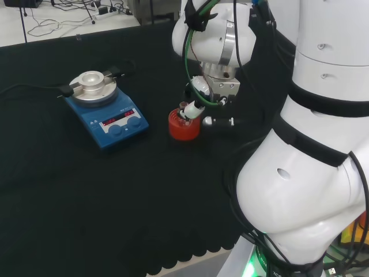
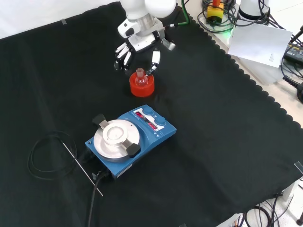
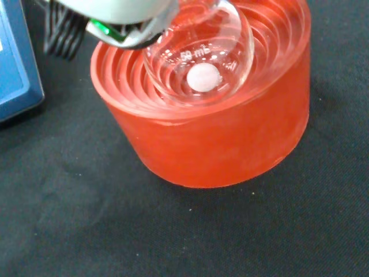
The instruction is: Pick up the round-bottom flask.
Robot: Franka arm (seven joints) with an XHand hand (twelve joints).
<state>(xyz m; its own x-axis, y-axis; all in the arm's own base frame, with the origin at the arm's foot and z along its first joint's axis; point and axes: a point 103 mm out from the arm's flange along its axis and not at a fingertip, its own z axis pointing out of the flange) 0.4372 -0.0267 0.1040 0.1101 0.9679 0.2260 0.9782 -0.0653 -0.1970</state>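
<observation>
Reaching for the flask in its red stand

Hand hovers with fingers spread apart, holding nothing; best to pinch the neck squarely, then lift straight up.

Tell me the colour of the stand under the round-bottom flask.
Red, with ribbed rings inside. The stand under the clear round-bottom flask shows best in the wrist view.

Black-clothed bench carries a red ribbed stand, blue stirrer, cable.

The round-bottom flask bears a printed volume mark.
</observation>
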